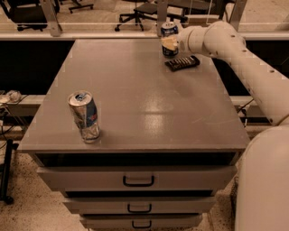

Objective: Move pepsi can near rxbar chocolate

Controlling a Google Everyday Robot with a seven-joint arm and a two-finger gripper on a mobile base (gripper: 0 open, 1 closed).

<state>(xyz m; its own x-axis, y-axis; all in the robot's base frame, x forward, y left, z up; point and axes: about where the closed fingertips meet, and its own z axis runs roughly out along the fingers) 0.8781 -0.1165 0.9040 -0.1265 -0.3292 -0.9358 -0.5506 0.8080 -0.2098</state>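
Station: grey bench (135, 90) with three drawers (138, 179) stacked beneath its front edge.

Arm (235, 49): white, enters from the right side and reaches across to the far right part of the bench top.

Hand (169, 43): positioned at the far right of the bench, near the back edge. It is opening around the pepsi can (170, 30), with a pale finger lying across the front of the can body.

Pepsi can: upright, silver top visible above the hand, dark blue lower body visible below it. Whether its base touches the bench surface cannot be told.

Rxbar chocolate (182, 62): lies flat on the bench just beside the pepsi can, toward the front and right of it, set at a slight angle.

Other item: a dented silver can (84, 116) with blue and red markings stands near the front left edge, well apart from the hand.

Background: office chairs (135, 13) on the floor beyond the bench.
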